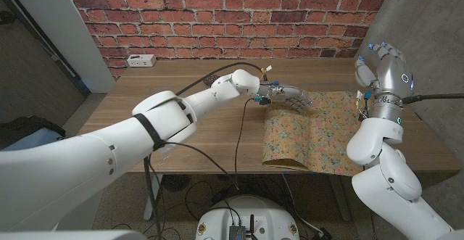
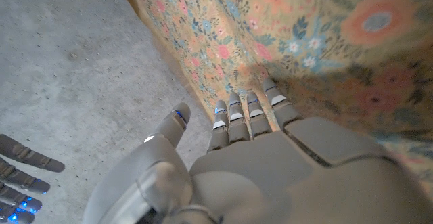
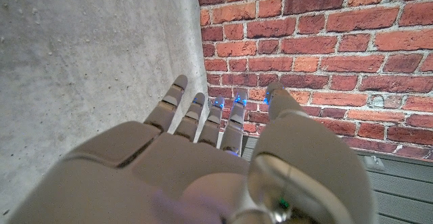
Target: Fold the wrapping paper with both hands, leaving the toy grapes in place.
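My biggest worry is the paper [image 1: 308, 135] springing open: my left hand [image 1: 286, 95] is only above its far left corner, fingers [image 2: 247, 112] open over the folded flap, gripping nothing. My right hand [image 1: 380, 62] is raised off the table, fingers apart and empty, so one-sided pressure could skew the crease. The paper lies on the table's [image 1: 188, 102] right half, long axis running left to right. I cannot see the grapes, so a fold could trap or shift them.
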